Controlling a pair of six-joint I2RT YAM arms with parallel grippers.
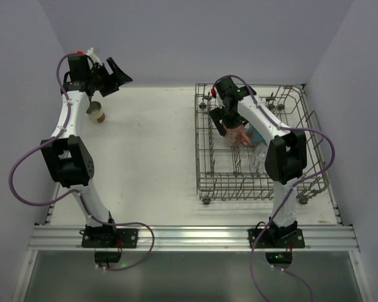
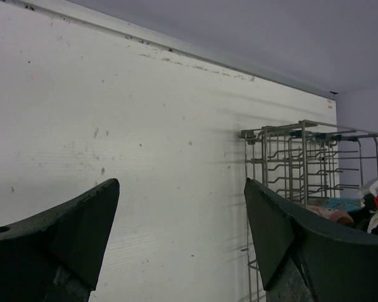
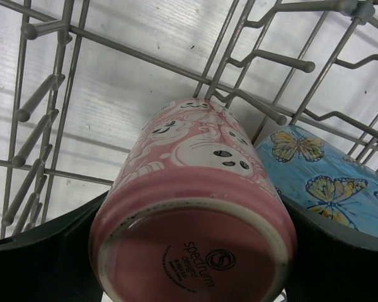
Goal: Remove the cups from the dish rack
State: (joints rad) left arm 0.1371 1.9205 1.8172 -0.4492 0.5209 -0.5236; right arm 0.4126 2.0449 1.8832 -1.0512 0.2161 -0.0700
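Note:
The grey wire dish rack (image 1: 205, 157) stands on the right of the table. My right gripper (image 1: 229, 128) is inside it, shut on the pink patterned mug (image 1: 240, 136). In the right wrist view the mug (image 3: 195, 189) is upside down with its base toward the camera and a finger on each flank. The blue butterfly mug (image 3: 321, 182) lies beside it on the right. A clear glass tumbler (image 1: 258, 160) stands nearer in the rack. A tan cup with a cream rim (image 1: 98, 115) stands on the table at far left. My left gripper (image 1: 110, 75) is open and empty above it.
The left wrist view shows bare white table between the open left gripper's (image 2: 183, 239) fingers and the rack (image 2: 302, 157) at the right. Upright tines (image 3: 38, 113) surround the mugs. Walls close the table at back and sides.

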